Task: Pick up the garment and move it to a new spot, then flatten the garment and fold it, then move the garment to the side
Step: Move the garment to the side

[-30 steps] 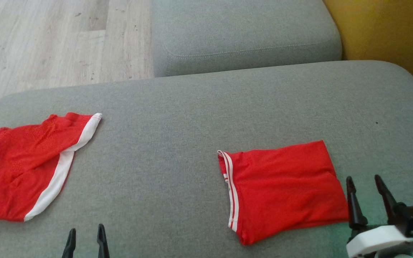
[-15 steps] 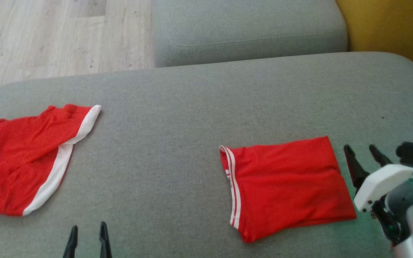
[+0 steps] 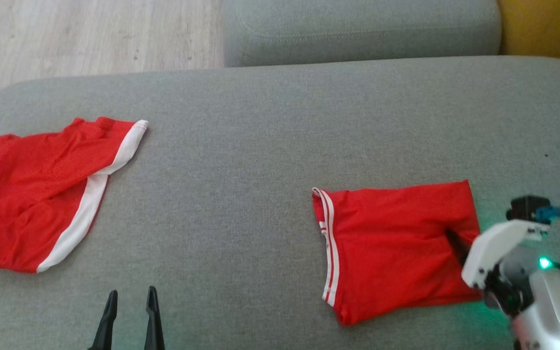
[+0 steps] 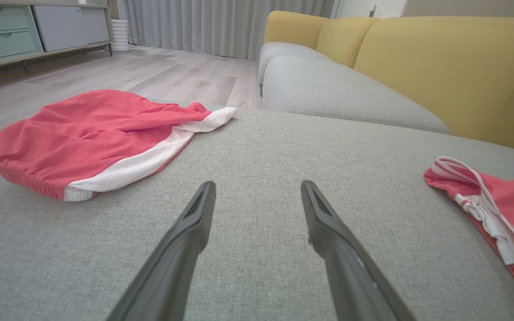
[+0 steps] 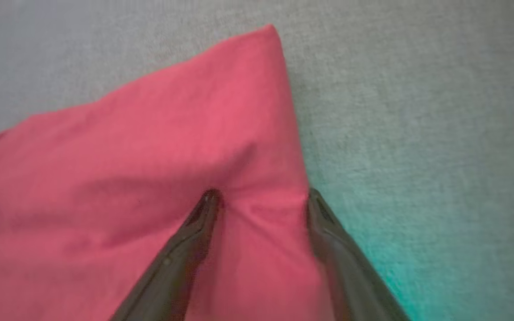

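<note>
Even soft daylight, green indicator glow, right wrist view blurred

Right gripper (image 5: 261, 197): wrist view blurred; contact with folded garment (image 5: 150, 178) possibly made. Head view: housing (image 3: 491, 243) hides one finger

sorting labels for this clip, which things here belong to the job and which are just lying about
In the job:
folded red garment
right claw, open, tips at the garment's right edge
grey cushion under it

Just lying about:
crumpled red and white garment, far left
left claw, open, idle over the cushion
yellow sofa back
wooden floor
</note>
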Controlling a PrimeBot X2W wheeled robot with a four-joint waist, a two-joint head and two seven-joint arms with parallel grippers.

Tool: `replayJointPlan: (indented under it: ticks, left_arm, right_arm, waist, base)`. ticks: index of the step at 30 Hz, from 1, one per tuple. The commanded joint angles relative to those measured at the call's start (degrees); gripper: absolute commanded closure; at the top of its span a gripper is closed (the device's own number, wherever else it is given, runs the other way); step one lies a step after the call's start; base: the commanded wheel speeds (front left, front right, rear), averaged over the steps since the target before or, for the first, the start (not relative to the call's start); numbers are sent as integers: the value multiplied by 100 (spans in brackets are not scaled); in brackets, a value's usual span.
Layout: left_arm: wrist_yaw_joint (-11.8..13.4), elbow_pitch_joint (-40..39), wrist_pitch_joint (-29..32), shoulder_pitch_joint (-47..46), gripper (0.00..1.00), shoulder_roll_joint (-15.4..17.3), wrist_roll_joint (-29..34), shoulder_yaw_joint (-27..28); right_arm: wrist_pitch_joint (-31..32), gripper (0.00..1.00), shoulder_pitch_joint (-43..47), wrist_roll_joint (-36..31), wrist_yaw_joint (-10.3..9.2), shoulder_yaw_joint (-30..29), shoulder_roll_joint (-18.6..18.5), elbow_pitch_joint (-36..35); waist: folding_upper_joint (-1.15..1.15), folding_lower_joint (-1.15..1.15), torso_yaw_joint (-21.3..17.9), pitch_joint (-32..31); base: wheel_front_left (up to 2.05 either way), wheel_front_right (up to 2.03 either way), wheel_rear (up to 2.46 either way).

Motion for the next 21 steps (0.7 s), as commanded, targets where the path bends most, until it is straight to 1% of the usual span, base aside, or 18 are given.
replayJointPlan:
  ticks: [1, 4, 6, 8, 12, 18, 21]
  left_arm:
    - [-3, -143, -47, -287, 0, -28, 24, 159]
    - [6, -174, -47, -385, 0, -28, 29, 133]
    - [4, -215, -47, -472, 0, -28, 29, 129]
    - [-27, -256, -47, -610, 0, -28, 68, 95]
    - [-146, -298, -47, -997, 0, -28, 265, 0]
    - [-301, -370, -47, -1445, 0, 23, 562, -50]
    - [-330, -398, -47, -1523, 0, 147, 774, -83]
  right_arm:
    - [-33, 100, -422, 168, 43, 47, 97, 11]
    - [-249, 100, -736, 258, 43, 14, 90, 140]
    - [-452, 100, -1033, 135, 43, 10, -29, 179]
    - [-679, 100, -1400, -116, 43, -33, -244, 209]
    - [-1079, 100, -2226, -729, 43, -420, -732, 457]
    - [-1282, 100, -3128, -1586, 43, -1170, -1365, 843]
    - [-1406, 100, -3437, -2008, 43, -1398, -1647, 1009]
  waist:
    - [0, -1, -4, 88]
    - [0, -1, -82, 225]
    - [0, -1, -192, 397]
    - [0, -1, -292, 646]
    - [0, -1, -440, 1210]
    - [0, -1, -508, 1865]
    - [0, -1, -553, 2052]
  base:
    - [0, 0, 0]
    - [0, 0, 0]
    - [0, 0, 0]
    - [0, 0, 0]
    - [0, 0, 0]
    - [0, 0, 0]
    - [0, 0, 0]
